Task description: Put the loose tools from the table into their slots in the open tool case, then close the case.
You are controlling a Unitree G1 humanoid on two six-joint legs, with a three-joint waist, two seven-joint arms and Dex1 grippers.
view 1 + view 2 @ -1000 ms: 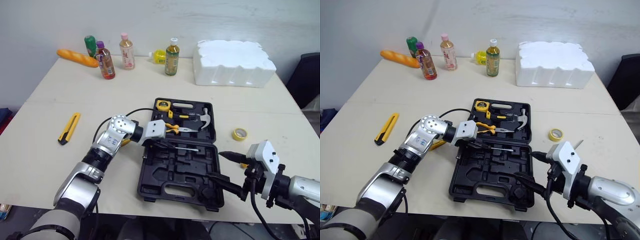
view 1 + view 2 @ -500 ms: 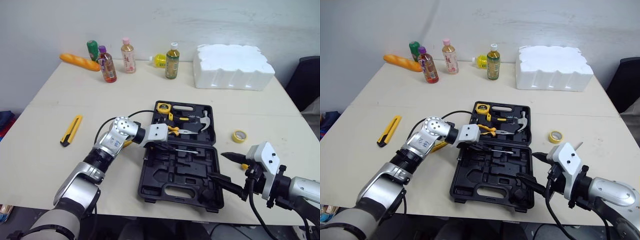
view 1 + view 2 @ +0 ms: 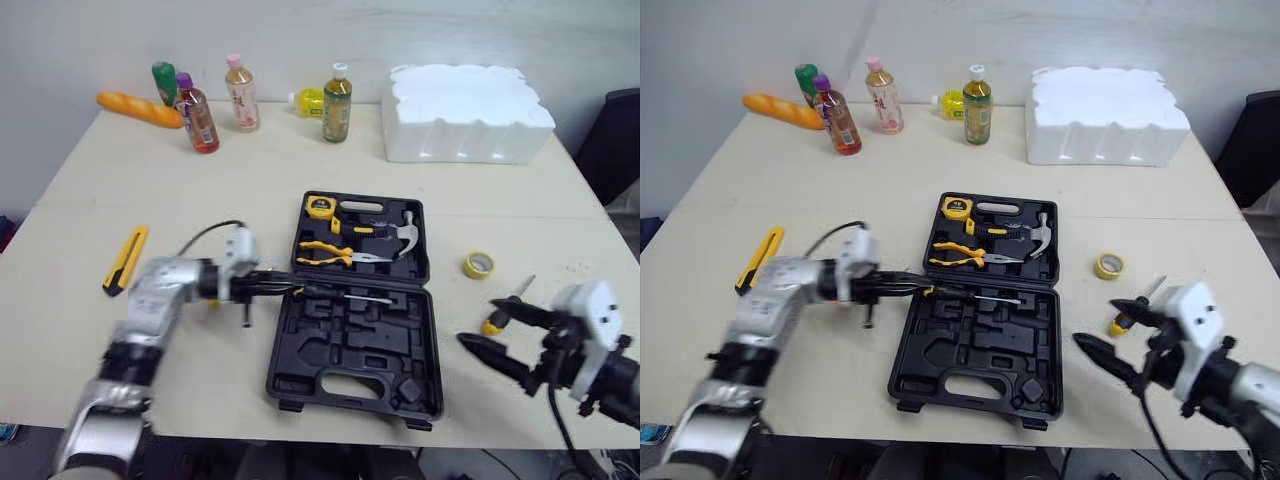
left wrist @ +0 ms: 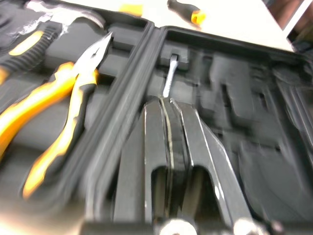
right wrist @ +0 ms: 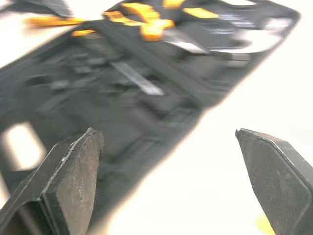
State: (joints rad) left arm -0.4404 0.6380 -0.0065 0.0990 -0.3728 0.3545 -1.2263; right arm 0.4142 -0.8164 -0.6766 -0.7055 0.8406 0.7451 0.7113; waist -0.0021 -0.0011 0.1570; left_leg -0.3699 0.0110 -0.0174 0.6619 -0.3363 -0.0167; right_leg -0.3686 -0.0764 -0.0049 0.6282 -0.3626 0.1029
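The black tool case [image 3: 340,350] lies open mid-table. Its far half holds a yellow tape measure [image 3: 321,207], yellow-handled pliers [image 3: 330,252] and a hammer [image 3: 402,230]. My left gripper [image 3: 300,291] reaches in from the left over the case's hinge line, shut and empty. A screwdriver's silver shaft [image 4: 168,81] points across the case's near half. My right gripper [image 3: 477,321] hovers open just right of the case. A loose yellow-and-black screwdriver [image 3: 489,326] lies on the table beside its fingers. A yellow utility knife [image 3: 125,258] lies at the left.
A yellow tape roll [image 3: 478,265] sits right of the case. Along the far edge stand several bottles [image 3: 336,90], a bread loaf [image 3: 138,109] and a white foam block [image 3: 465,100]. Bare tabletop [image 3: 200,180] lies between the case and the bottles.
The camera has shifted. My left arm has drawn back to the left, its gripper still shut. My right gripper has moved right, off the case's corner.
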